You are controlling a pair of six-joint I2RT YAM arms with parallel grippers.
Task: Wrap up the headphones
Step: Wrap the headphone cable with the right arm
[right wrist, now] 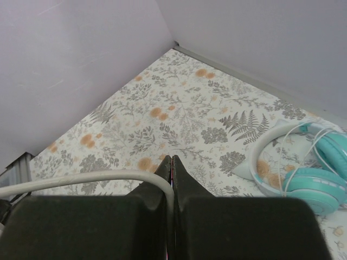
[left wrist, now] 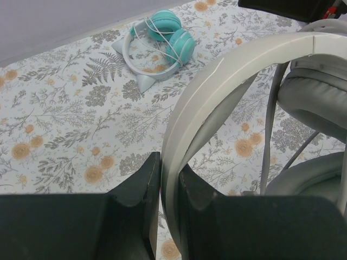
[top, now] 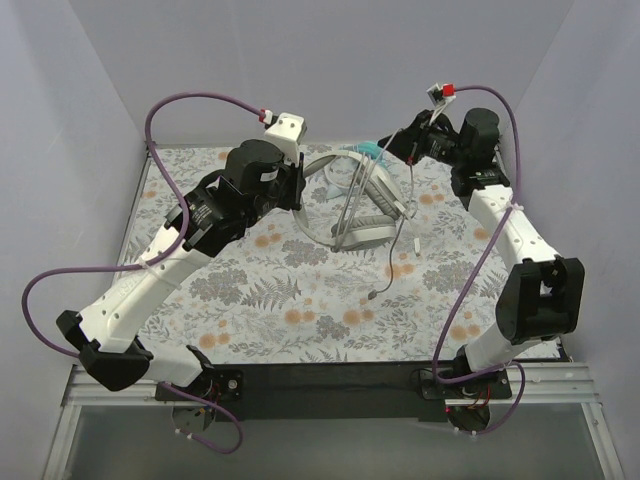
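Observation:
The white-grey headphones [top: 362,212] are held up over the middle of the floral table. My left gripper [top: 298,188] is shut on their headband [left wrist: 217,76], which passes between the jaws in the left wrist view; the gripper [left wrist: 169,162] shows there with a grey ear cup [left wrist: 320,95] to its right. My right gripper [top: 410,150] is shut on the thin grey cable [top: 398,245], which hangs down to a plug on the table. In the right wrist view the gripper [right wrist: 171,160] pinches that cable [right wrist: 81,177]. The teal headphones [left wrist: 160,40] lie at the far edge, cord wound round them.
The teal headphones also show in the right wrist view [right wrist: 312,165] and, partly hidden, in the top view [top: 366,152]. Pale walls [top: 320,60] close in the back and sides. Purple robot cables [top: 190,100] loop above both arms. A black bar [top: 330,385] edges the table's near side.

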